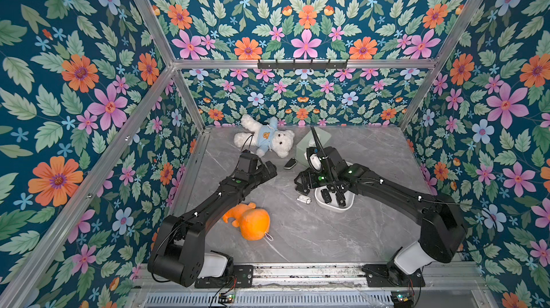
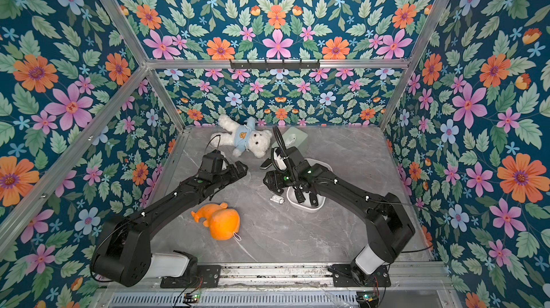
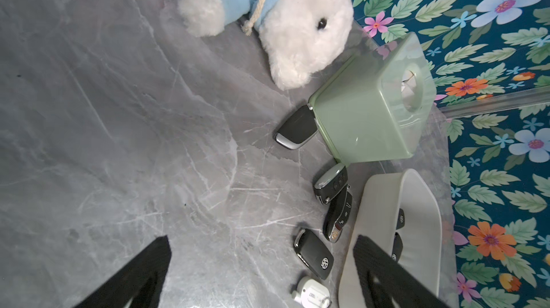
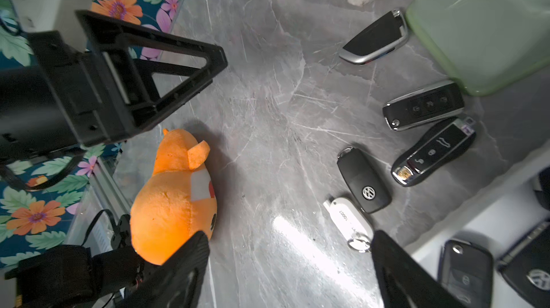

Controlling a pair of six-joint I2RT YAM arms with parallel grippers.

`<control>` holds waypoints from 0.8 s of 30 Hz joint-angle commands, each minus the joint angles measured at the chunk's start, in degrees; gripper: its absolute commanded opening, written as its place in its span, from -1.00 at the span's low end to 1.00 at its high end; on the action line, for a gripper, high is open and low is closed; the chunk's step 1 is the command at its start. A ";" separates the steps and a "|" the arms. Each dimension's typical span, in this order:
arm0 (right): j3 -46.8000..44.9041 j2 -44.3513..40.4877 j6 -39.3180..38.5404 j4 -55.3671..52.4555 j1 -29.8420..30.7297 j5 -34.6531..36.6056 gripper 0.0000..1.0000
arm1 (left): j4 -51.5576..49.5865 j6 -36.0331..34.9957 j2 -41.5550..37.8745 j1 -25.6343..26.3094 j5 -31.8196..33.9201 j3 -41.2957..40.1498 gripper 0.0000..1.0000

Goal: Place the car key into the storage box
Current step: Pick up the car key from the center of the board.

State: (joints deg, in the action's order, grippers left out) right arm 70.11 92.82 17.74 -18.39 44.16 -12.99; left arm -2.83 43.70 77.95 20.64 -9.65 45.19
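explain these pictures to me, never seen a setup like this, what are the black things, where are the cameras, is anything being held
The black things are two robot arms, a left arm and a right arm, mounted at the near edge of a grey marble table. The two wide pictures come from one twin-lens camera overhead. The two close-ups come from a camera on each arm's wrist.

On the table lie a white teddy bear, an orange plush toy, a pale green box and a white storage box. Some car keys are already in the storage box. More loose keys lie beside it.

The left gripper and right gripper are both open and hold nothing.
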 commanded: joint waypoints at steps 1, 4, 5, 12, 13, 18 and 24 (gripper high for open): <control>3.80 4.73 -3.13 -5.51 1.37 2.38 0.72 | 2.81 1.72 -1.00 -2.03 -4.05 -2.16 0.99; 7.11 8.23 -3.66 -8.33 2.40 3.17 0.71 | 3.89 2.39 -1.70 -4.09 -6.47 -3.97 0.99; 8.03 9.31 -3.76 -9.22 2.61 3.38 0.69 | 4.28 2.59 -1.70 -4.61 -7.32 -4.47 0.99; 13.13 16.29 -4.48 -16.38 4.09 8.09 0.66 | 7.96 4.60 0.08 -7.27 -15.43 -6.24 0.99; 13.46 17.00 -4.61 -16.73 4.32 8.45 0.65 | 8.06 4.59 0.49 -7.28 -15.97 -6.24 0.99; 13.94 18.93 -4.50 -17.15 4.62 9.10 0.61 | 8.19 4.77 1.84 -7.46 -16.66 -6.06 0.99; 15.46 21.50 -5.13 -19.03 5.34 11.61 0.58 | 8.54 5.16 2.53 -7.48 -16.89 -5.96 0.99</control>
State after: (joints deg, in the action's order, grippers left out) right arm 84.64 113.51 13.80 -35.33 49.01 -3.77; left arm 4.32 48.71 80.27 13.17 -25.63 39.05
